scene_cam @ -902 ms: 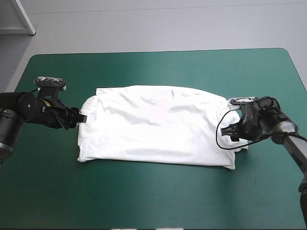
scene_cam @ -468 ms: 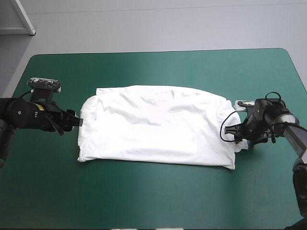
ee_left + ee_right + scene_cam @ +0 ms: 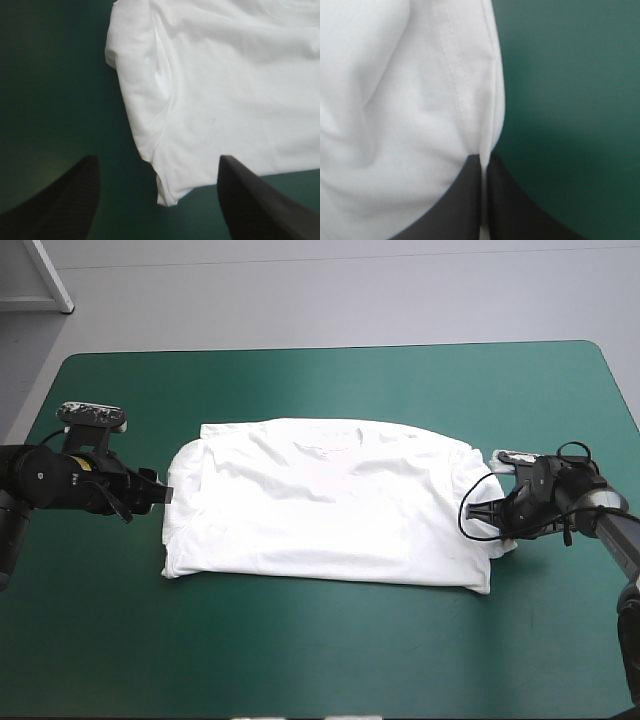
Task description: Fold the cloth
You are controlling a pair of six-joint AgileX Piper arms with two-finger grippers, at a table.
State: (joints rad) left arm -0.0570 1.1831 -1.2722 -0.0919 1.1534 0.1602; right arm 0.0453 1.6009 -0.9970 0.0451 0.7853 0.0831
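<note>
white t-shirt [image 3: 325, 502], laid flat at frame centre on the teal-green cover [image 3: 320, 650]; left gripper [image 3: 162, 492], fingers apart, drawn back just off its left edge; right gripper [image 3: 490, 513], clamped on its right hem, now lowered; next fold seemingly pending.

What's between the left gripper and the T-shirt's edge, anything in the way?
Nothing visible. The left gripper is open right at the T-shirt's left edge, with only teal-green cover beside it. The right gripper is shut on the opposite edge.
</note>
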